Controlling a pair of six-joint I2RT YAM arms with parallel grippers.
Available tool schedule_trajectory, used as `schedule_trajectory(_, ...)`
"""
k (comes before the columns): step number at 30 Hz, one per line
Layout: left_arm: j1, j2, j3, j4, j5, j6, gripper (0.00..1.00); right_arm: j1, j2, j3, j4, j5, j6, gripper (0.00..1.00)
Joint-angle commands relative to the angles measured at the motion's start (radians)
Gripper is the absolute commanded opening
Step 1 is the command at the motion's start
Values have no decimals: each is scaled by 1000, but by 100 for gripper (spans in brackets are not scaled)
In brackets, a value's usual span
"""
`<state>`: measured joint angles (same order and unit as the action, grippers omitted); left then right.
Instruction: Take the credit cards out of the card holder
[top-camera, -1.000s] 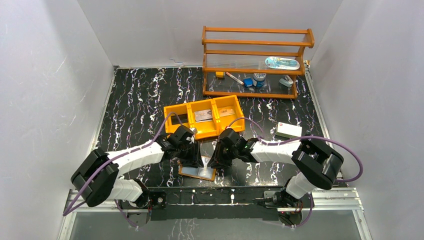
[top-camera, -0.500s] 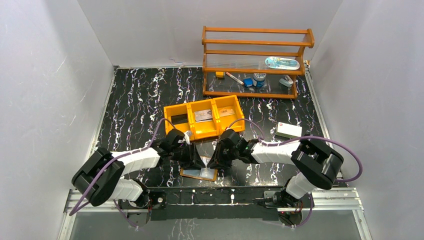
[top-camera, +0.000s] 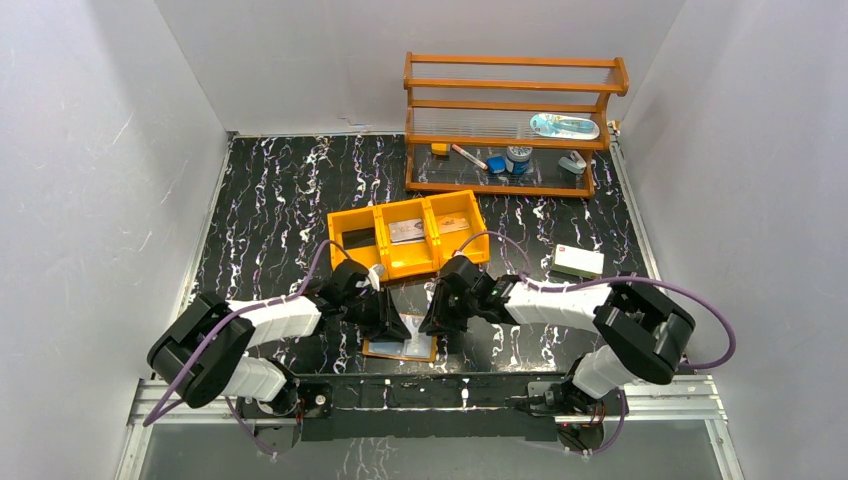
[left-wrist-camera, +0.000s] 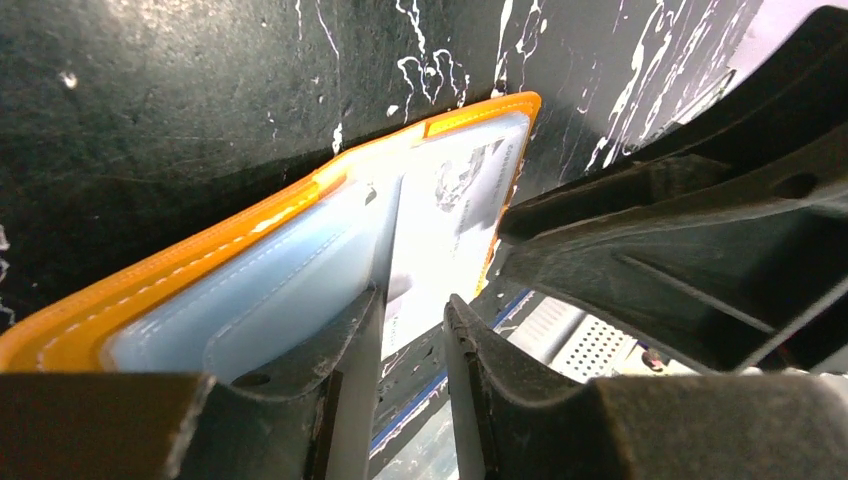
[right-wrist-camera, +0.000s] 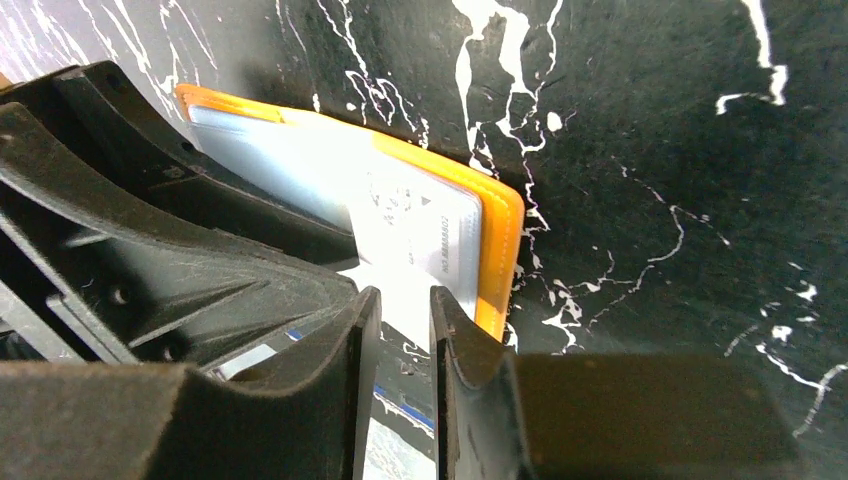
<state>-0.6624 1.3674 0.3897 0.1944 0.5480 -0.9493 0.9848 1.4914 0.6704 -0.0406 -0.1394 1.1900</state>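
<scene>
Close to the table's (top-camera: 260, 230) near edge the card holder (top-camera: 398, 350) lies open, pale pockets up, its long axis running 9 to 3 o'clock. The left gripper (top-camera: 393, 324) comes down on it from 10 o'clock and the right gripper (top-camera: 433, 322) from 2 o'clock, both equally near. A whitish credit card (right-wrist-camera: 420, 225) lies flat in a pocket, in the narrow space between them. Each pair of fingers stands a slim gap apart with white card showing in that gap, but I cannot tell whether either pair is actually pinching it. The pull probably has to follow the card's own length, out of the pocket mouth. A row of small digits is printed on the card, too blurred to read. Farther off at 12 o'clock is the orange tray (top-camera: 405, 270), at 2 o'clock a white box (top-camera: 578, 261), and beyond it a wooden shelf (top-camera: 510, 105).
</scene>
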Motion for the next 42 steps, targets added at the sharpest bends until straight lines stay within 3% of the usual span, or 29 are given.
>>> schedule_trajectory(1,-3,-40,28,-149,-68,56,29,3,-56,66,-130,73,-51,33)
schedule_trajectory(20,-3,-28,28,-134,-51,54,31,3,41,-10,6,-22,-9,28)
schedule_trajectory(31,-3,-4,-95,144,16,-88,31,3,78,-43,41,-35,5,24)
schedule_trajectory(35,-3,-30,-107,152,7,-100,25,4,76,-47,47,-37,8,24)
schedule_trajectory(40,-3,-73,-73,67,-38,-64,4,3,70,-46,49,-38,7,24)
schedule_trajectory(42,-3,-88,-57,38,-55,-53,0,3,66,-47,54,-38,6,24)
